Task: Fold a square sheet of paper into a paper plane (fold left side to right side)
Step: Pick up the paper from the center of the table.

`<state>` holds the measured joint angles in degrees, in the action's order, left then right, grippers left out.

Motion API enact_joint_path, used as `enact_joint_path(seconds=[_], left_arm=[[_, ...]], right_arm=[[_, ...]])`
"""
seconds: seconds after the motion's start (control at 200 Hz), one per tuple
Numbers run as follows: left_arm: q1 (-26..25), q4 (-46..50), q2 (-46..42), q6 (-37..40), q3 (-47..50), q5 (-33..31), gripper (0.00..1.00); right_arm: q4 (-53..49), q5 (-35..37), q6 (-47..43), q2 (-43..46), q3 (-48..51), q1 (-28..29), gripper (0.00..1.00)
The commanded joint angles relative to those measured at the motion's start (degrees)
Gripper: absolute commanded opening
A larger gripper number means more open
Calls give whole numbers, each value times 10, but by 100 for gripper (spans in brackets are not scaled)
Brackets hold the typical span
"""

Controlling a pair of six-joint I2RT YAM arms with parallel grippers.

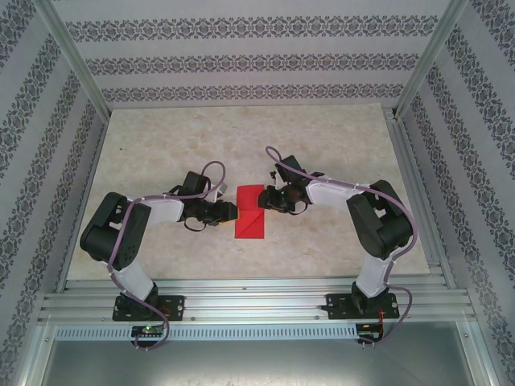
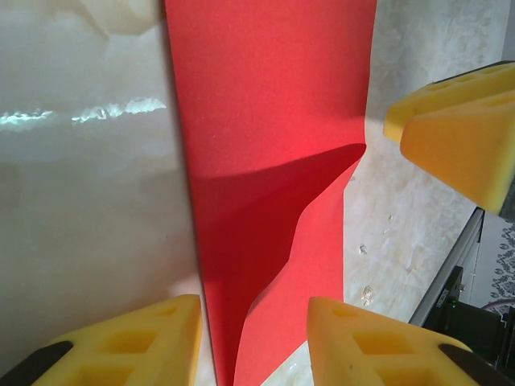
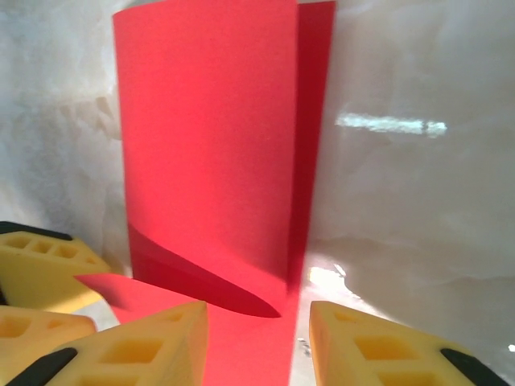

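The red sheet of paper [image 1: 251, 215] lies at the middle of the table as a narrow folded rectangle, not a pointed plane. Its upper layer [image 3: 201, 145] bows up off the lower layer and casts a dark shadow [image 2: 241, 241]. My left gripper [image 1: 233, 211] sits at the sheet's left edge, and in its wrist view the gripper [image 2: 253, 310] is open, its yellow fingers [image 2: 153, 338] straddling the paper [image 2: 265, 96] without pinching it. My right gripper [image 1: 266, 199] is at the right edge, also open [image 3: 257, 314], with the paper's near end between its fingers [image 3: 362, 346].
The marble-patterned table [image 1: 161, 145] is bare around the sheet. Patterned walls and metal posts [image 1: 76, 56] enclose it. An aluminium rail [image 1: 257, 301] runs along the near edge. The two grippers face each other closely; the right one's fingers [image 2: 459, 129] appear in the left wrist view.
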<state>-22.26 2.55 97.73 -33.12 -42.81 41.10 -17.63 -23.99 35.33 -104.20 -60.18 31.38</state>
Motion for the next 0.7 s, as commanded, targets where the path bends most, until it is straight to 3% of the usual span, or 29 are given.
enact_joint_path(seconds=[0.0,0.699], left_arm=[[-4,-11,1,7,-17,-1,38],[-6,10,3,23,-15,-23,35]], right_arm=[[46,-31,23,-15,4,1,38],[40,-20,37,-30,3,5,45]])
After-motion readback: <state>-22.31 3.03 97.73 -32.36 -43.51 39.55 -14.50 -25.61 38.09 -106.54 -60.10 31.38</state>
